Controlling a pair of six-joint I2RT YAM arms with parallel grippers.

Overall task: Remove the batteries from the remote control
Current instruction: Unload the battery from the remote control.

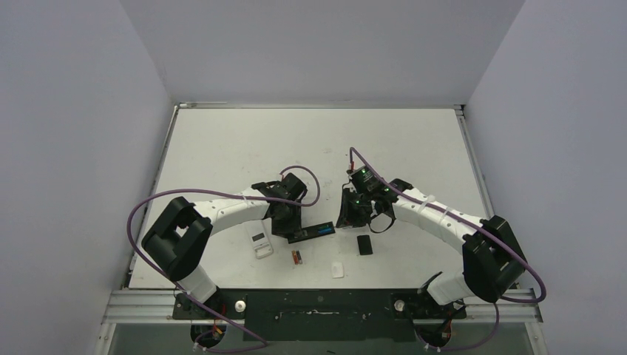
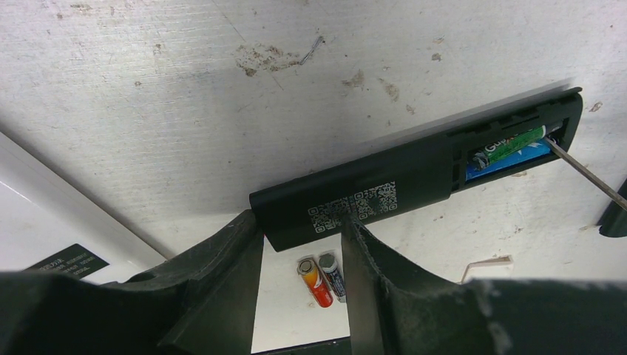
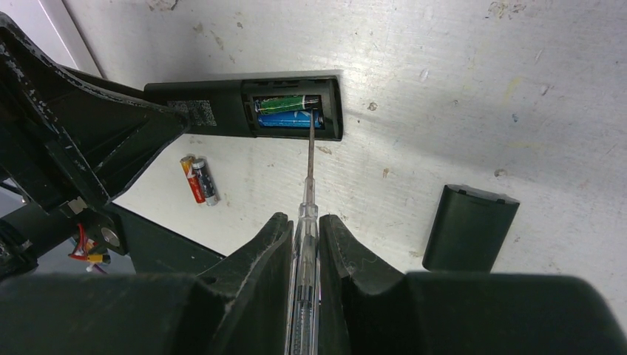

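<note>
The black remote control (image 2: 414, 174) lies face down on the table with its battery bay uncovered. My left gripper (image 2: 299, 222) is shut on the remote's closed end. Inside the bay sit a green battery (image 3: 288, 103) and a blue battery (image 3: 287, 120). My right gripper (image 3: 304, 218) is shut on a clear-handled screwdriver (image 3: 309, 177), whose tip reaches the end of the blue cell. Two loose batteries, one reddish (image 2: 316, 281) and one dark (image 2: 333, 275), lie side by side on the table near the left fingers.
The black battery cover (image 3: 468, 228) lies on the table to the right of the remote. A white remote (image 1: 260, 243) rests beside the left arm. A small white piece (image 1: 337, 270) sits near the table's front edge.
</note>
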